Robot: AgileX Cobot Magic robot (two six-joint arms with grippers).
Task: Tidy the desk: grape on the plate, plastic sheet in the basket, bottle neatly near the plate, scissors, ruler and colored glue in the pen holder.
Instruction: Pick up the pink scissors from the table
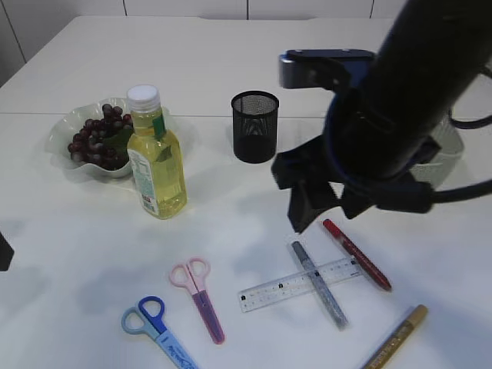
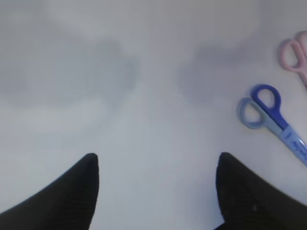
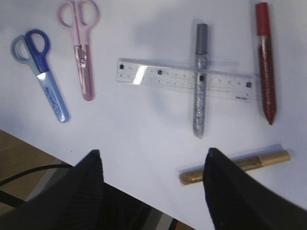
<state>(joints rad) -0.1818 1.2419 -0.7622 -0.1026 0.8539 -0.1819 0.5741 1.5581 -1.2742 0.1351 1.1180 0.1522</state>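
White table (image 1: pixel 231 69) bare behind the pen holder (image 1: pixel 254 127)

A white table (image 1: pixel 231 69) filled nearly all of the exterior view, its matte top crossed by soft grey shadows and by a faint line running side to side toward the back (a seam, perhaps; it was hard to tell). Beyond the far edge stood a pale wall (image 1: pixel 184 8) split by thin vertical joints. In the right wrist view, brown floor (image 3: pixel 19 148) showed past the table's near edge, with a black cable (image 3: pixel 29 171) curving across it.
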